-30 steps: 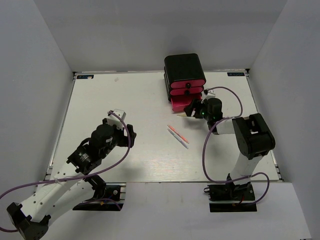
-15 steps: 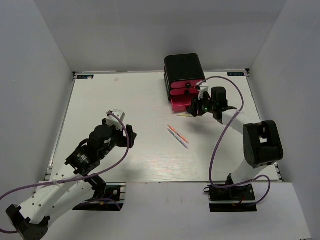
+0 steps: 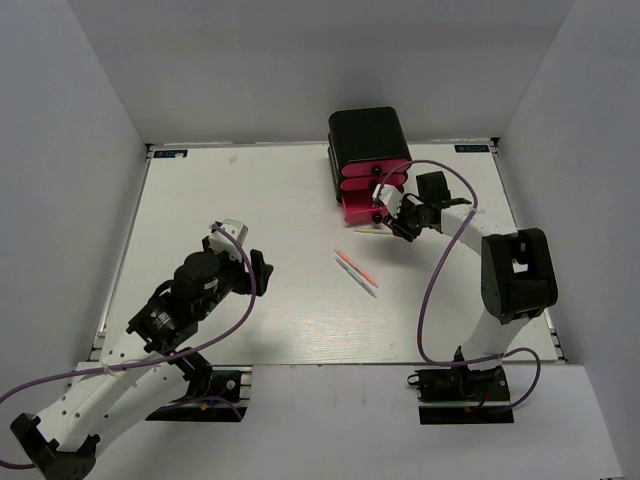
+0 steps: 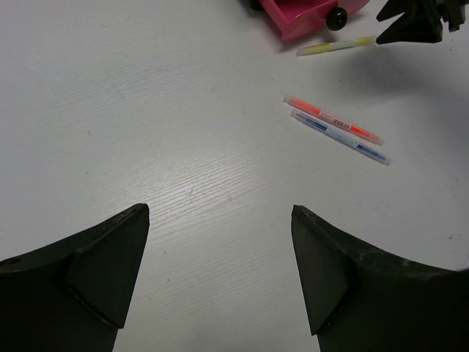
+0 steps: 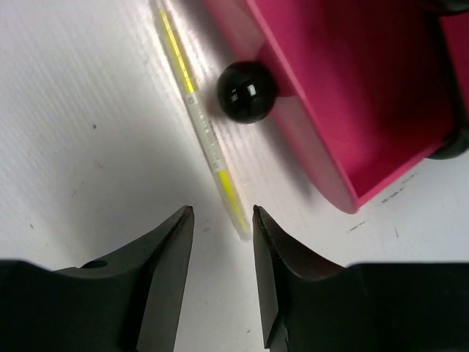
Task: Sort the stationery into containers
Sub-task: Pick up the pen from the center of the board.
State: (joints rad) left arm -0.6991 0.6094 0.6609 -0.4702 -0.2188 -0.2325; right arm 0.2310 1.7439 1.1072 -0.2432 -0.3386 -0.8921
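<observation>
The yellow pen point(image 5: 199, 117) lies flat on the bench point(image 3: 250, 200), just beside the front of the pulled-out pink bottom drawer point(image 5: 352, 95) and close under its black knob point(image 5: 247, 91), so it is not yet sorted. Over the last second your right hand point(image 5: 221, 211) has turned and shifted a little beside the drawer front and drawn its jaws in from wide to about half. The pen's near end now sits just inside the gap between the tips, but the gap is still far wider than the pen, so nothing is gripped. You look to be setting up the pick, and the jaws need to finish closing before you lift. The knob and the drawer's front wall crowd the pen on one side, so a finger could catch them or roll the pen under the lip. The two upper drawers in the black box point(image 3: 368, 135) look shut. Farther out, an orange pen point(image 4: 333, 121) and a blue pen point(image 4: 341, 138) lie side by side mid-bench, still waiting. Your left hand point(image 4: 218, 213) hovers wide open and empty, well apart from them.
</observation>
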